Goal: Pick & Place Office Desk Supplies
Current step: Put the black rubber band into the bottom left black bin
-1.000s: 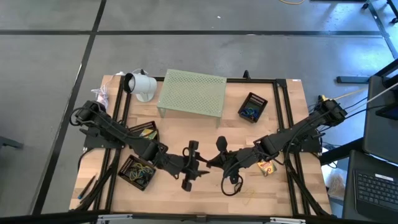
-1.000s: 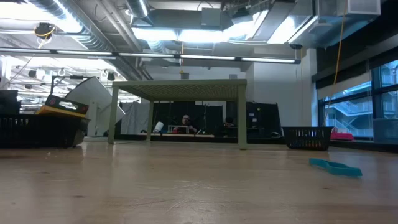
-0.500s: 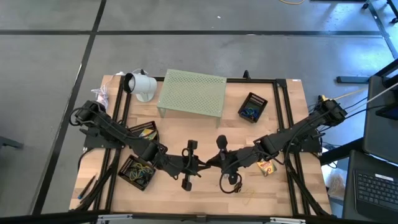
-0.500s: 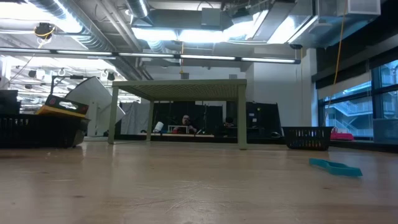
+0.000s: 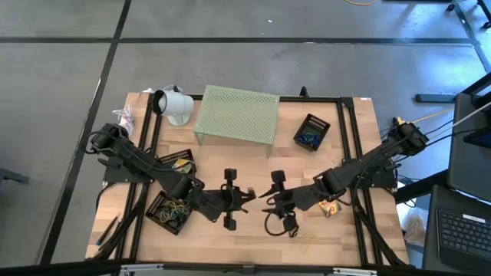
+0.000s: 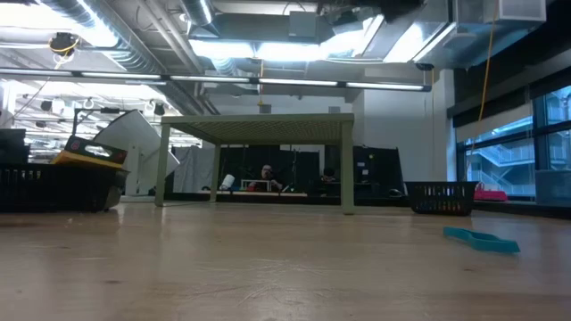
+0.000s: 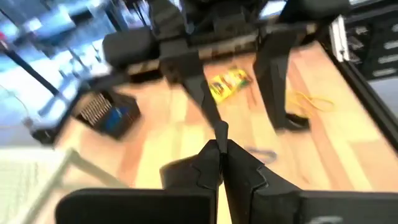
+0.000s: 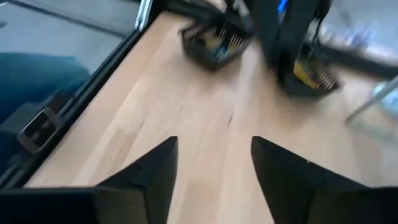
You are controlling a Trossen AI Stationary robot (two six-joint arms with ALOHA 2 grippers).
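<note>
Sorting stage: partly done, by my reading; several supplies already sit in trays while a few loose ones lie on the bare desk (image 5: 360, 238).
Stowed items: coloured rubber bands fill the black tray (image 5: 168, 212) at lower left of the high view; blue pieces lie in the small black basket (image 5: 311, 131) at upper right; a yellow-green card box (image 5: 178, 162) rests in another tray at left.
Left to do: a yellow rubber band (image 5: 308, 242) lies near the bottom edge, a second yellow-green box (image 5: 330, 207) sits right of centre beside the right arm, and a blue band (image 6: 481, 239) shows at right in the low view.
Left gripper (image 5: 228, 201): centre-left of the high view, fingers pressed together in its wrist view, a small dark thing held between their tips.
Right gripper (image 5: 278, 202): just right of centre, facing the left one; fingers spread apart and empty in its wrist view.
Nearest target: the yellow band lies below and right of the right gripper, near but not touching; the second box is just beside that arm's wrist.
Untouched fixtures: green perforated riser (image 5: 235, 114) and white cup (image 5: 173, 104) at the top.
</note>
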